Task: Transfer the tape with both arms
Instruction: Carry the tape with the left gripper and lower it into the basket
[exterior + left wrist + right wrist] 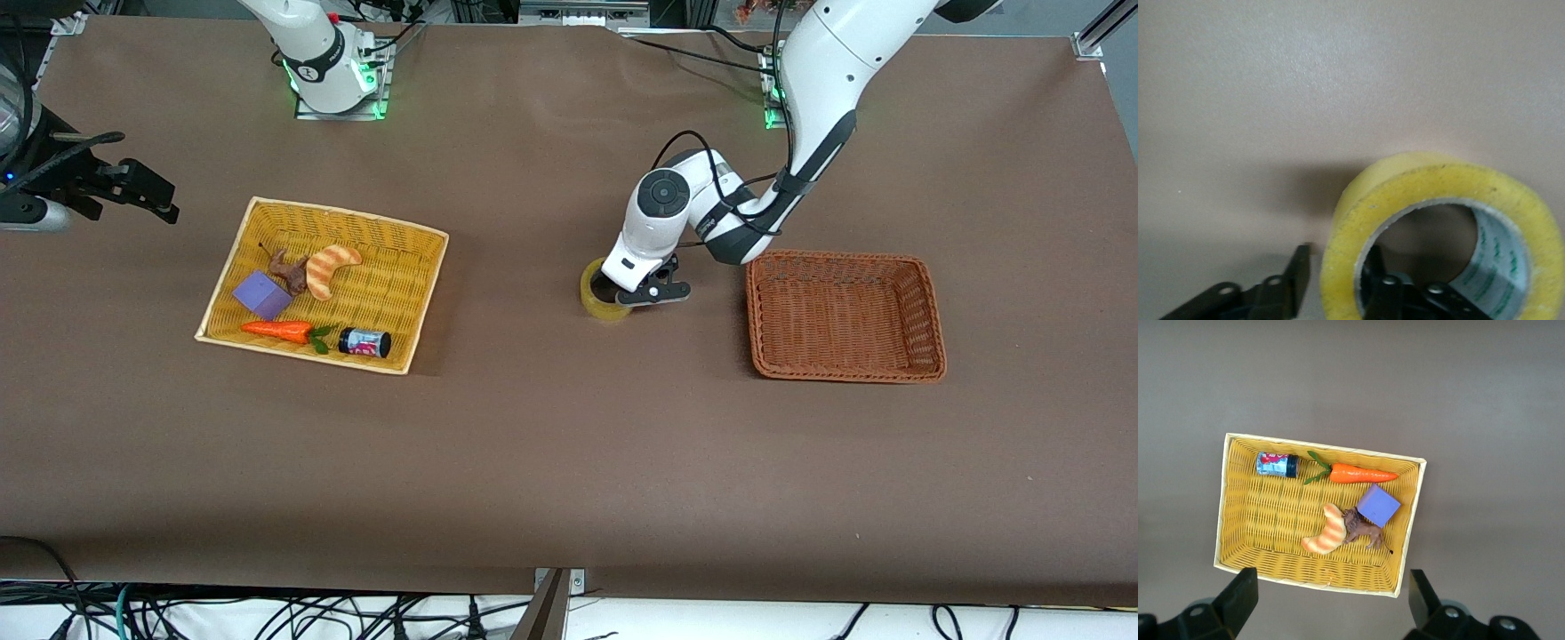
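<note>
The tape (594, 295), a yellowish ring with a grey-white core, lies flat on the brown table between the two baskets. My left gripper (637, 292) is down at it, open. In the left wrist view the gripper (1338, 253) straddles the wall of the tape (1438, 180): one finger is inside the core and the other is outside the ring, a small gap away from it. My right gripper (153, 197) is open and empty, held up over the table at the right arm's end. In the right wrist view this gripper (1331, 579) spreads wide above the table beside the yellow basket.
A yellow wicker basket (347, 216) holds a striped croissant toy (329, 267), a purple cube (262, 295), a carrot (277, 330), a small can (364, 342) and a brown toy animal (286, 269). An empty brown wicker basket (845, 373) stands beside the tape, toward the left arm's end.
</note>
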